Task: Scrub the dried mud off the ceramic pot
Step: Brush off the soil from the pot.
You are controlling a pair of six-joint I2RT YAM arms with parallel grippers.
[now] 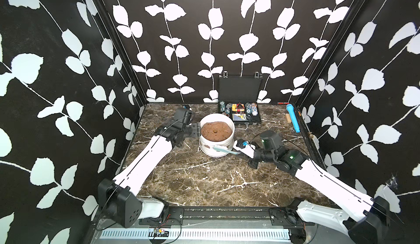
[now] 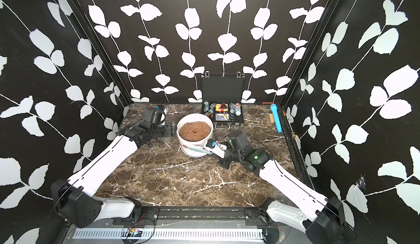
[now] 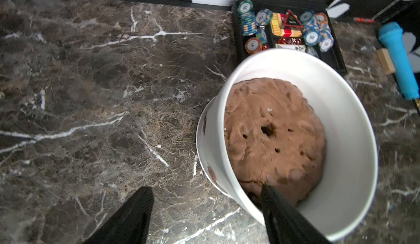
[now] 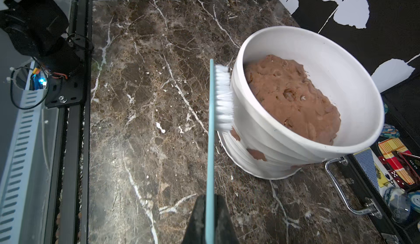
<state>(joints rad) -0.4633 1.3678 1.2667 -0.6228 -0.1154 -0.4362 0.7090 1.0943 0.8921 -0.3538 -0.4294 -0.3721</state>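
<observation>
1. While the right gripper [image 4: 210,203] pinches the thin teal handle of a brush [image 4: 211,129], jaws pressed tight on it, the white bristles [image 4: 223,97] lie flat against the outer wall of the ceramic pot [image 4: 272,138], just under the pot's rim.
2. Reddish-brown patches of dried mud [image 4: 256,154] cling to the pot's ribbed outer wall, lower than the bristles: 1 sits just beside the bristle end nearest the gripper, and 1 lies farther round toward the pot's base.
3. On the pot's side away from the brush, the left gripper [image 3: 204,194] is spread wide across the rim: 1 finger [image 3: 279,211] reaches inside the pot over the edge of the filling, and the other is outside, apart from the pot's wall. Whether the inner finger touches the pot I cannot tell.
4. Inside the pot sits a brown lumpy mound [image 3: 272,140] with a dark hole near its middle, its top below the rim.
5. The pot stands on the marble table [image 1: 204,181] between the 2 arms.
6. Just behind the pot, toward the back wall, an open black case [image 1: 241,88] holds poker chips and cards, its metal handle facing the pot.
7. Well apart from the pot, past the case on the right arm's side, lies a blue toy microphone [image 1: 293,118] with a small wooden block [image 1: 288,118] just beside it.
</observation>
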